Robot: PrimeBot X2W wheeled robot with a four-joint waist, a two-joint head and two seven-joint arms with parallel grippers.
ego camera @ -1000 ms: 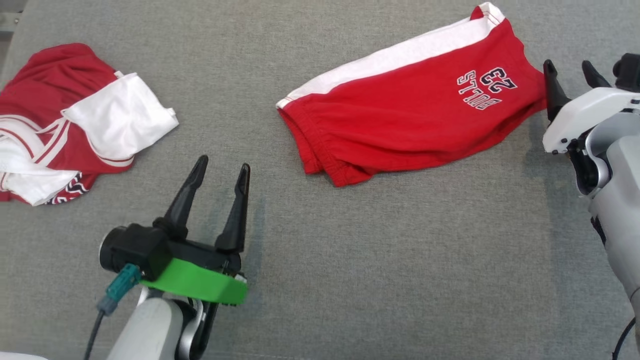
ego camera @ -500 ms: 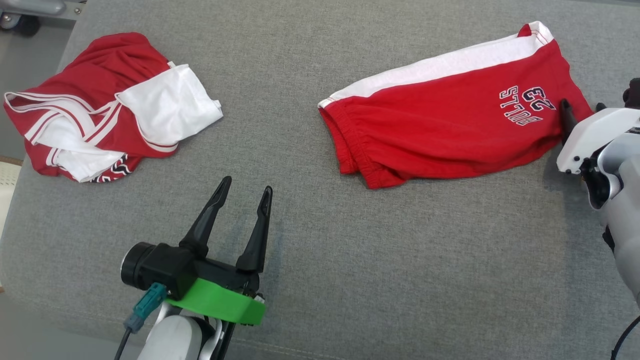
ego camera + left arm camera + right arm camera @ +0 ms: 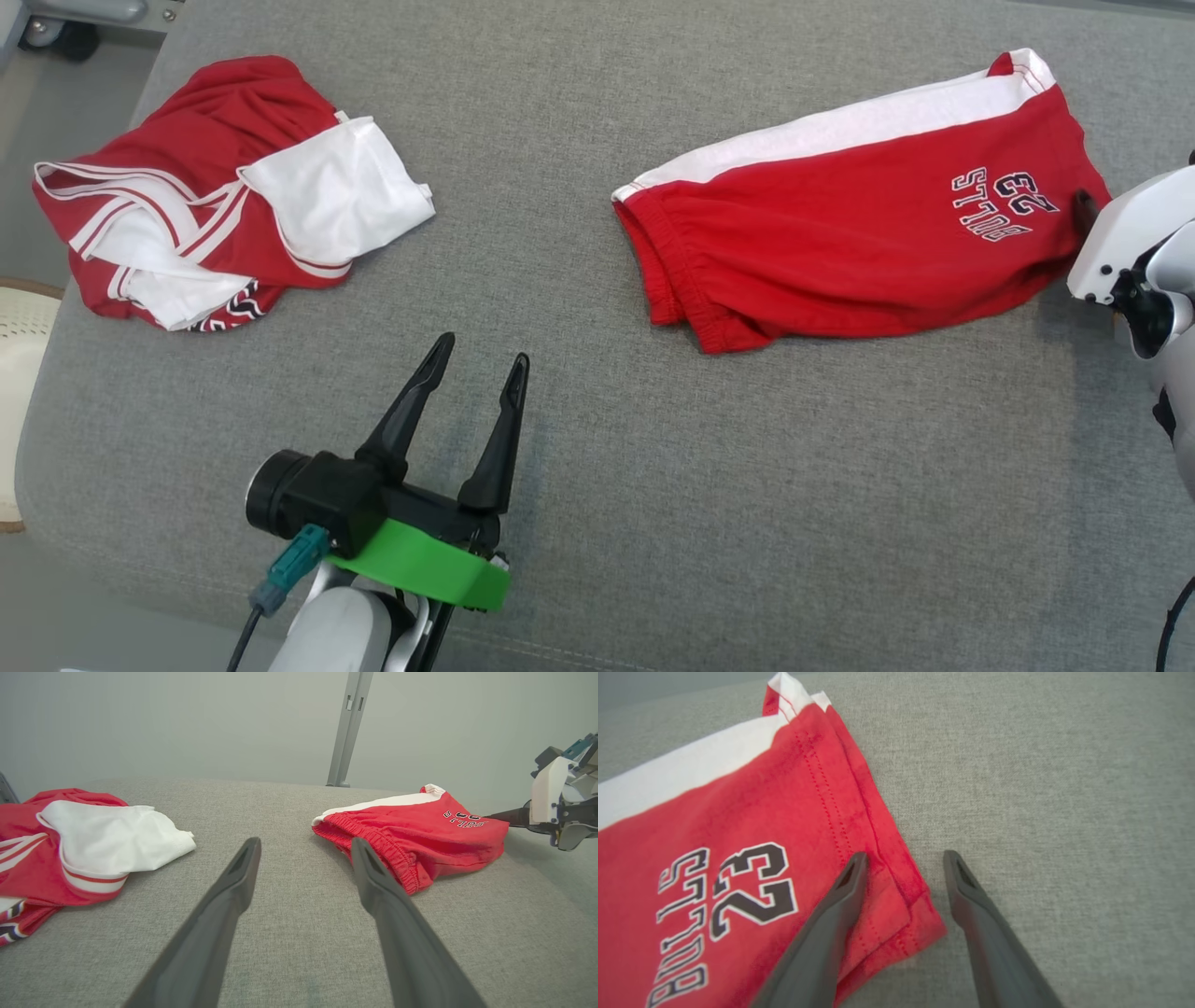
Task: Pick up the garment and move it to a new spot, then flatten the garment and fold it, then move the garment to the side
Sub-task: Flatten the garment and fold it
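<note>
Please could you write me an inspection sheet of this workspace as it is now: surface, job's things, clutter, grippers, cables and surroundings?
Surface: grey woven fabric pad, bare between the garments.
Job's things: red shorts with a white side stripe and BULLS 23 print, lying flat on the robot's right.
Clutter: crumpled red and white jersey on the robot's left, apart from the shorts.
Grippers: left gripper open above bare fabric; right gripper open, jaws astride the shorts' hem corner.
Cables: cable with teal plug at the left wrist; black cable by the right arm.
Surroundings: grey post behind the pad; castor wheel on the floor.
</note>
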